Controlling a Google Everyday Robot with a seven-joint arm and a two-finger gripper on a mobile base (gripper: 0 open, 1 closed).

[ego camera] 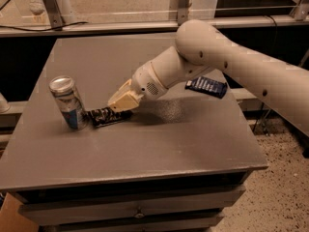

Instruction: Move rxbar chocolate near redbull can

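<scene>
Tool (pixel 117 108) clamped on the right end of the rxbar chocolate (pixel 102 116), a flat black wrapper with pale lettering, low on the bench (pixel 169 144) just right of the redbull can (pixel 67 103).

- Dim, warm light overall; table (pixel 159 149) top reads an even grey-brown.
- Light comes from above: arm (pixel 231 62) is bright along its upper side and darker beneath.
- Gripper (pixel 117 105), clamped on the right end of the bar (pixel 102 116) beside the can (pixel 67 103), throws a soft shadow on the table to its right.
- Glare on the can's top; faint sheen on the bar.
- Background past the table's far edge is a pale metal rail and a lit tan-brown floor.
</scene>
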